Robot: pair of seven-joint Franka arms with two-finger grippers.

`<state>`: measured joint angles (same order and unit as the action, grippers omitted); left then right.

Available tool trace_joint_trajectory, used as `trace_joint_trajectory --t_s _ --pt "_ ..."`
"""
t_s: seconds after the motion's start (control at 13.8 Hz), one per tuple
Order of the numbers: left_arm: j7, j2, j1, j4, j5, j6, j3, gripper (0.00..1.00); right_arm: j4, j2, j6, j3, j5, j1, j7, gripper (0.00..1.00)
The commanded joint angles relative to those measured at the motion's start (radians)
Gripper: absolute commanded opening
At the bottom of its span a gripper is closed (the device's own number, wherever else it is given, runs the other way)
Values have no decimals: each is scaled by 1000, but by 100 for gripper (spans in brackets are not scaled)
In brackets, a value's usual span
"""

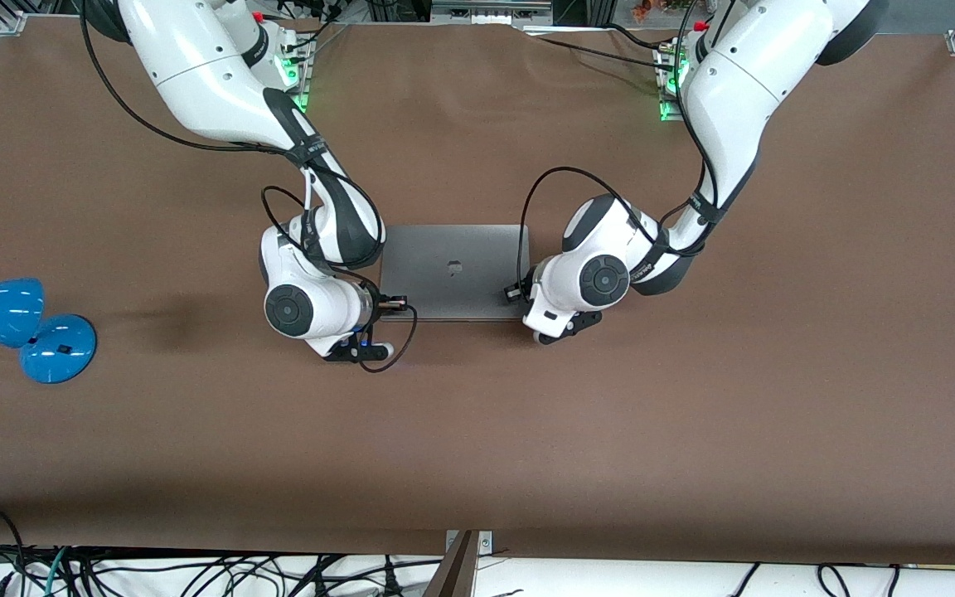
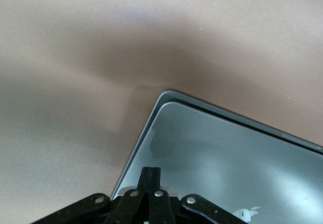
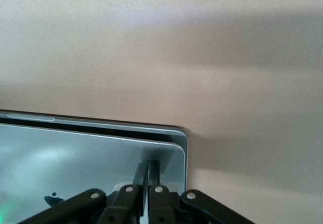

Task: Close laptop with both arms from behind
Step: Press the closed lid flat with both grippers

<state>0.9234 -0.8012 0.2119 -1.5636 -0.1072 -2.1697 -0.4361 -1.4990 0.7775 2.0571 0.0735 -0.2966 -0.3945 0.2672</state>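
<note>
The space-grey laptop [image 1: 454, 249] lies mid-table with its lid, logo up, lowered almost flat on the base. A thin dark gap still shows between lid and base in the left wrist view [image 2: 227, 153] and the right wrist view [image 3: 75, 158]. My left gripper [image 1: 517, 290] is shut with nothing in it, and its fingertips [image 2: 151, 171] rest on the lid near the corner toward the left arm's end. My right gripper [image 1: 395, 303] is also shut with nothing in it, and its fingertips [image 3: 150, 164] rest on the lid near the corner toward the right arm's end. Both white arms reach down over the laptop's sides.
A blue desk lamp [image 1: 21, 327] lies on the brown table [image 1: 477, 431] toward the right arm's end. Cables hang along the table edge nearest the front camera.
</note>
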Motion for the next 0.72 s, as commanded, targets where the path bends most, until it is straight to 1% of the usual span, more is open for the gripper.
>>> trace_joint_trajectory --t_s 0.0,0.14,0.29,0.65 --pt "15 -32 15 30 38 -19 10 0 31 26 9 3 10 3 -11 8" --pt "12 -38 21 31 40 -25 17 0 33 31 12 5 10 0 -11 8" --pt "18 -44 35 31 69 -25 25 0 48 46 17 3 10 0 -11 7" --pt "18 -49 34 31 70 -25 27 0 56 57 29 5 10 0 -11 6"
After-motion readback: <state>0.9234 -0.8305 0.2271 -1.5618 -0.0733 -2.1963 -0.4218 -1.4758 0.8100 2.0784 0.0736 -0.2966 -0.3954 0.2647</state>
